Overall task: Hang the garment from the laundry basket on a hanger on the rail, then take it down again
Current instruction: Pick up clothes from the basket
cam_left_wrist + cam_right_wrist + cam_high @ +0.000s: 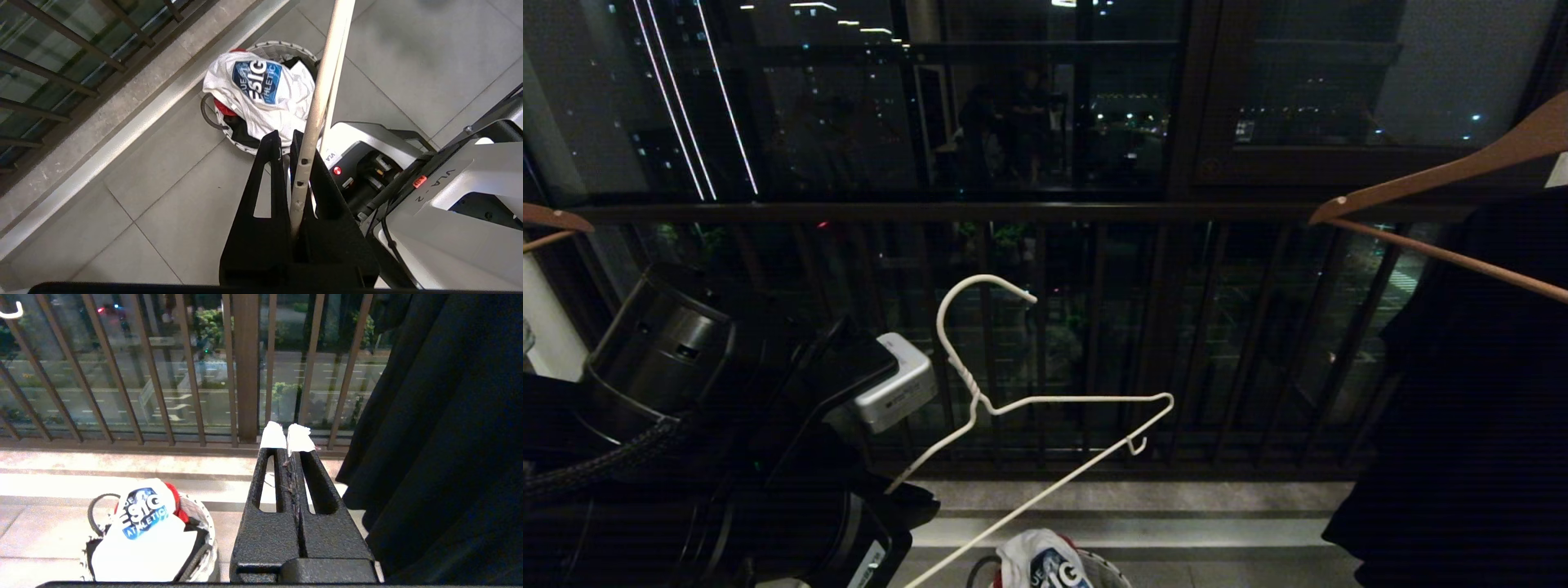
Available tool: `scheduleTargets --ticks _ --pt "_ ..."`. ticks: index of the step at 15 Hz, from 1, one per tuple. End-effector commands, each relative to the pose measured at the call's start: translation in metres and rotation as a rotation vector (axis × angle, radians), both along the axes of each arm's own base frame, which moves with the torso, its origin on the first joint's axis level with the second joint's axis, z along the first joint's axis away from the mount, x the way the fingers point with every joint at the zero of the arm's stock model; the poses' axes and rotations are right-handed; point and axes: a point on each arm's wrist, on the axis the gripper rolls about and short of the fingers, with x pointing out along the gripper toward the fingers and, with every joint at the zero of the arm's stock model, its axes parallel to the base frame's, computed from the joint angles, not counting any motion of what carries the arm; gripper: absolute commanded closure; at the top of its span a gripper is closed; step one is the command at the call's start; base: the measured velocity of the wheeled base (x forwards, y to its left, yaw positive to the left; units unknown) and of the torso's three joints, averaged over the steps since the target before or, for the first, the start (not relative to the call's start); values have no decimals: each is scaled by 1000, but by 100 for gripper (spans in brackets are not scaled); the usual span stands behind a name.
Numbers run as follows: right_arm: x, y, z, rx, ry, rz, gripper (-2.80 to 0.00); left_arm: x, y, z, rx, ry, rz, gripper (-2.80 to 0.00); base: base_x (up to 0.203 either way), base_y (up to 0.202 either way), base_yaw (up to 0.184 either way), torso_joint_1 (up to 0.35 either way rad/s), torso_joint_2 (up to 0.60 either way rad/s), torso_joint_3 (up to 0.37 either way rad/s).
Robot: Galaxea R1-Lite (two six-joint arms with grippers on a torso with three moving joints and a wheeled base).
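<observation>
Left gripper carries the wire hanger above the basket; the T-shirt lies in the basket.

Head view: the white hanger [1013,392] floats tilted before the dark railing [1045,214], its lower end running into the left arm at bottom left, while the T-shirt [1045,563] peeks from the basket [1112,572] at the bottom edge; a wooden hanger [1445,175] and a black garment [1478,392] hang at right. Left wrist view: the left gripper [291,141] has its fingers clamped on the hanger's wire, with the T-shirt heaped over the basket on the tiled floor [171,192] below. Right wrist view: the right gripper [287,435] hangs empty, taped fingertips pressed together, the basket below and the black garment beside it.
</observation>
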Motion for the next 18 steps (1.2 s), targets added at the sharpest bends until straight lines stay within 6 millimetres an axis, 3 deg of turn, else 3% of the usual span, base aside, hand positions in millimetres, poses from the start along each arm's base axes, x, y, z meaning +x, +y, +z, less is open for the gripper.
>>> scheduleTargets --ticks 1,18 --pt "0 0 0 0 2 0 0 0 0 -1 3 3 -1 0 0 0 0 -160 351 197" --pt "0 0 0 0 2 1 0 0 -2 -3 10 7 -9 0 0 0 0 -211 503 290"
